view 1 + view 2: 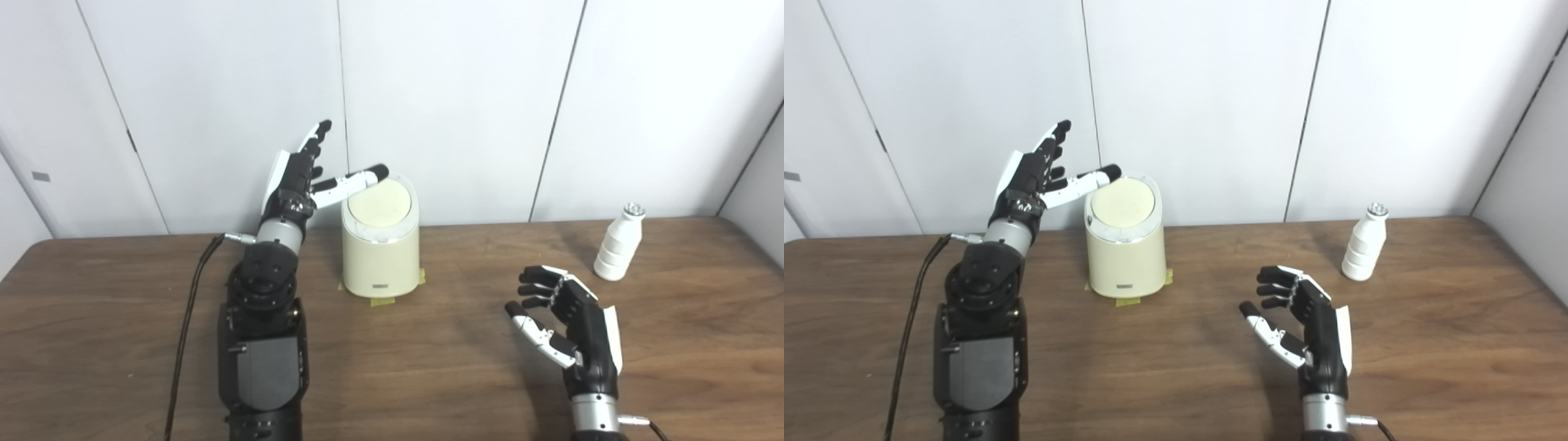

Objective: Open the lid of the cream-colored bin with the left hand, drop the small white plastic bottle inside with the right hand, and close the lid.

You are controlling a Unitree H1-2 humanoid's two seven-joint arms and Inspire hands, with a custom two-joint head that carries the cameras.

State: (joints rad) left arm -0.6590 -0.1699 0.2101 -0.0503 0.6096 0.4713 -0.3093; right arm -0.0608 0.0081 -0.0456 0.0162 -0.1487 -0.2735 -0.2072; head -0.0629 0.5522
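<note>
Item one, the cream-colored bin (380, 254): we find it upright on the wooden table (429, 367), left of centre and toward the back edge, with strips of yellowish tape (383, 300) showing under its base. Its round lid (378, 205) lies shut, tilted slightly toward us, inside a white rim.

Item two, the small white plastic bottle (618, 251): we record it standing upright at the far right of the table, near the wall, with a silvery cap on top. It is well apart from the bin and from both hands.

Item three, the left hand (300, 177): we see it raised above the table just left of the bin, fingers (315, 138) spread and pointing up, holding nothing. Its thumb (355, 180) reaches across toward the lid's upper left rim; from these views we cannot tell whether the tip touches the rim or hovers just over it.

Item four, the right hand (1304, 324): we note it low over the table at the right front, palm turned leftward, fingers loosely curled but apart, empty. The bottle stands beyond it, farther back and to the right.

Item five, a black cable (187, 331): it trails along the table beside the left forearm.

Behind the table, we list plain white wall panels (453, 104).
</note>
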